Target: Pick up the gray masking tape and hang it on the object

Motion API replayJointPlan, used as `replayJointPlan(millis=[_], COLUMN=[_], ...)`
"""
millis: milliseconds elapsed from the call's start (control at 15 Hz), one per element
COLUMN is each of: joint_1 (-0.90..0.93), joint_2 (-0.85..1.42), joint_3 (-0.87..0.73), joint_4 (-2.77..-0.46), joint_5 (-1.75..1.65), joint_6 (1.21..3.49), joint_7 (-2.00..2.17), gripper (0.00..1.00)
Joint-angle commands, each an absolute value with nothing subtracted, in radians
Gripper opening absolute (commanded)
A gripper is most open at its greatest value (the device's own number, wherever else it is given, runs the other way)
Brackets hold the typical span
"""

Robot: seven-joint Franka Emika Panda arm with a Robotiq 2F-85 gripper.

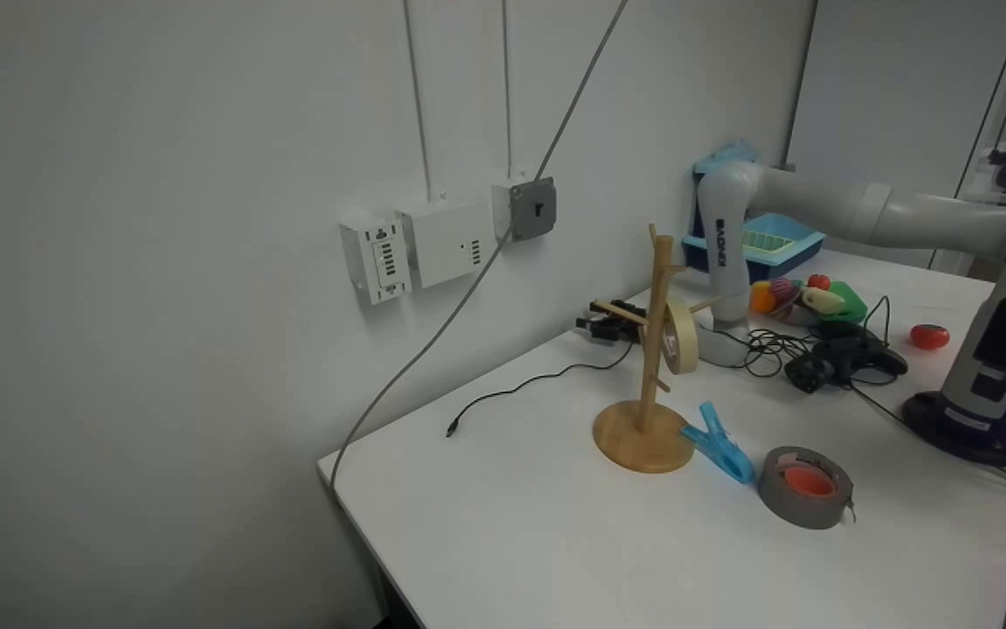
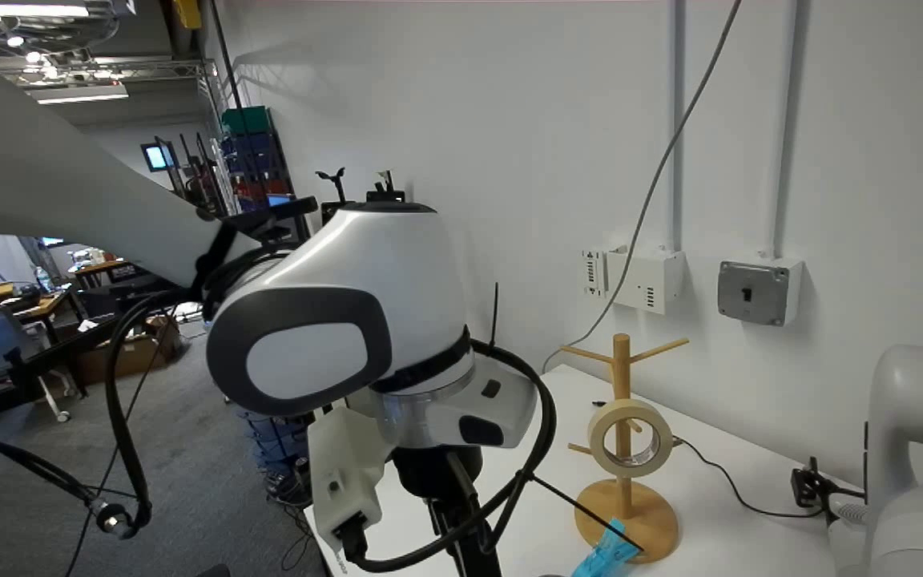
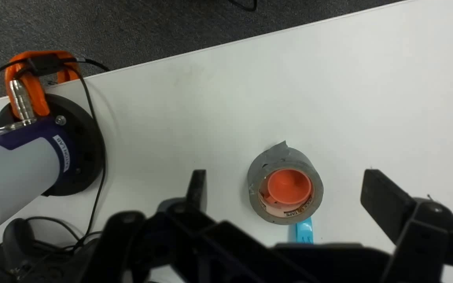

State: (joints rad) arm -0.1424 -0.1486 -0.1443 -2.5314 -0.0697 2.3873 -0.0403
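Observation:
The gray masking tape point(image 1: 800, 509) lies flat on the white table, near the stand. It also shows in the wrist view point(image 3: 260, 173), with a small orange-red cup point(image 3: 289, 186) inside its hole. The wooden stand point(image 1: 653, 380) is upright behind the tape in an exterior view. It also shows in an exterior view point(image 2: 624, 498). A cream tape roll point(image 2: 600, 437) hangs on one of its pegs. My gripper point(image 3: 284, 177) is open and empty, above the tape, which shows between its fingers. Its fingertips show in an exterior view.
A blue clip point(image 1: 721, 450) lies between stand base and tape. A gray robot base point(image 1: 983, 411) with an orange clamp stands at the table edge. A Kinova arm point(image 1: 804, 205), black controller point(image 1: 848, 358), cables and toy food point(image 1: 822, 301) are farther back. A wall borders the table.

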Motion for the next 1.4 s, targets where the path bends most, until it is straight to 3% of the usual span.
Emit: replayJointPlan(millis=[0, 1333], joint_1=[-0.142, -0.166], joint_2=[-0.093, 0.374], joint_3=[-0.163, -0.104], joint_4=[-2.530, -2.294], joint_5=[-0.023, 0.059], joint_6=[2.454, 2.741], joint_7=[-0.121, -0.193], gripper=[1.00, 1.00])
